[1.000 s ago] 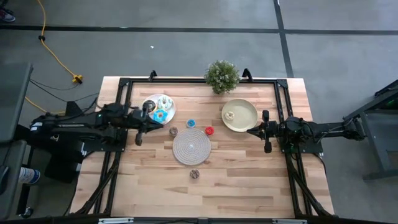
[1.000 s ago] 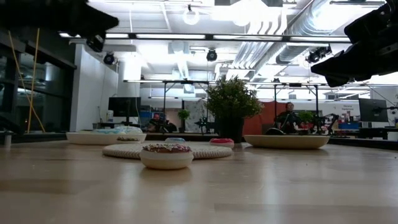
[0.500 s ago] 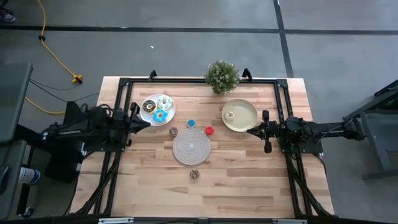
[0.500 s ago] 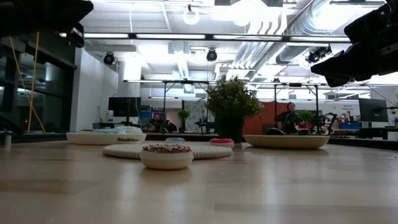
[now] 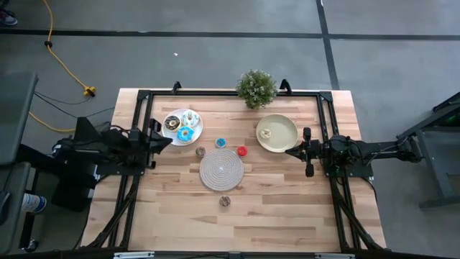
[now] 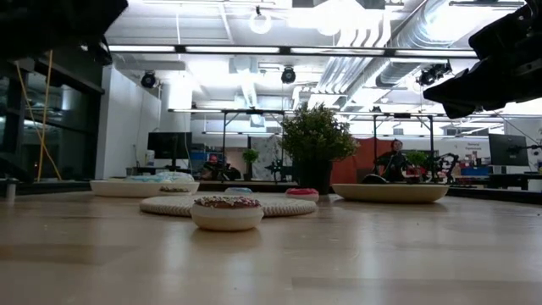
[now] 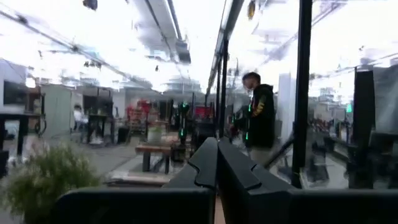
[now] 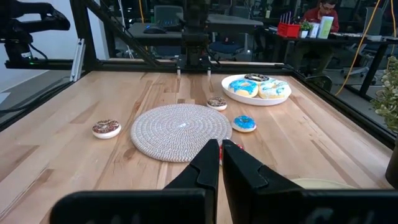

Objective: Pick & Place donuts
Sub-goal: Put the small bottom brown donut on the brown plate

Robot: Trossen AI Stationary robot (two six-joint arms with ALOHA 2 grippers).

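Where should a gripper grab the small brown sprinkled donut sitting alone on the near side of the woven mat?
Grip the brown sprinkled donut across its outer rim, coming straight down from above. It lies flat on the wooden table, clear of the round woven mat, so both sides look free for the fingers.

Near half of table [image 5: 273, 216] open; mat [image 5: 221, 170], plates [image 5: 184, 126], seemingly plant [image 5: 256, 88] crowd far half.

No readable text, labels, brands, numbers or signs are showing anywhere on the table or arms.
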